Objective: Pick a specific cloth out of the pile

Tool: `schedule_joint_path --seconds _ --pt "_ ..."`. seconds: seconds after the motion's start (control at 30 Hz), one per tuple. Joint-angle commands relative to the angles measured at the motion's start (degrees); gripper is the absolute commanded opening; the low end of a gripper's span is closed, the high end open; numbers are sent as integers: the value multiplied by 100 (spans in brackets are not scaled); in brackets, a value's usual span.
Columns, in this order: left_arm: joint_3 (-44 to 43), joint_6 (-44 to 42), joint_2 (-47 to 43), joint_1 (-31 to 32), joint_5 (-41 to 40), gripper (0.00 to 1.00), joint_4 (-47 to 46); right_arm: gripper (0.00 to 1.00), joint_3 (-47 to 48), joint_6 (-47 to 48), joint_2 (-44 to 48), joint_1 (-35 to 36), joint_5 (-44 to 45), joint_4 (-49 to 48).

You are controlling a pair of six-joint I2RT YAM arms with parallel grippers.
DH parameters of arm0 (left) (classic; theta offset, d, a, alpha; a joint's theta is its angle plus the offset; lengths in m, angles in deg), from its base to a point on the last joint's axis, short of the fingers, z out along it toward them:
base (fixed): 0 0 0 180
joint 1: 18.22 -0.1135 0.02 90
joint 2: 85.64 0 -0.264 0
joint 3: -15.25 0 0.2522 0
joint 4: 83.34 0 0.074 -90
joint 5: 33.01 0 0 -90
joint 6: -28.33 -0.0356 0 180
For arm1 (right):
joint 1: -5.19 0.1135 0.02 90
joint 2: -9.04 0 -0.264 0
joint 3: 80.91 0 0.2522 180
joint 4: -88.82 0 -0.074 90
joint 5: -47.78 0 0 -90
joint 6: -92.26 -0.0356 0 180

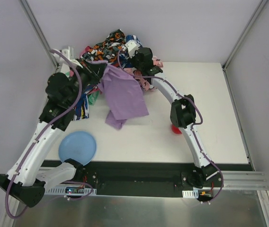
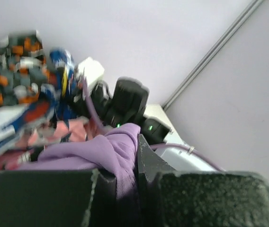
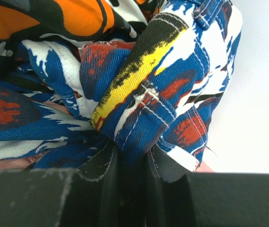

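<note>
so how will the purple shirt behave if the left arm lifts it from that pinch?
Probably floppy: the cloth drapes in loose folds from the pinch of the left gripper. Likely light, since thin fabric bunches between the jaws. It may drag on the pile, whose blue-white cloth the right gripper pins.

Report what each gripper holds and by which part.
Left gripper: shut on the purple cloth, pinching a bunched fold at its far end. Right gripper: shut on a fold of the blue-white cloth in the pile.

Lilac cloth (image 1: 123,97), crumpled, draped beside multicoloured pile (image 1: 110,45) at back
</note>
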Motion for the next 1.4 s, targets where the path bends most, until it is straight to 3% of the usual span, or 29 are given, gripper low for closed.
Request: schedule_joint_path --seconds 0.0,0.23,0.4,0.57,0.83,1.07,1.37 --pt "-2002 -1079 311 27 219 0 642 1 140 110 -99 -259 598 234" --pt "-4394 -1458 769 27 597 0 1724 1 78 31 -117 -286 651 366" --pt "-5161 -1510 717 27 966 0 1970 1 52 -189 -108 -329 616 472" --pt "-4986 -1484 760 27 870 0 2032 1 -176 -294 59 -312 554 489" --pt "-5407 -1318 1656 27 913 0 2199 1 -361 -294 261 -347 615 639" --pt "-5575 -905 2254 36 1589 0 2243 1 -484 -470 349 -461 616 788" --pt "-3925 -667 1799 133 1933 0 2173 8 -1248 -1041 726 -479 458 850"
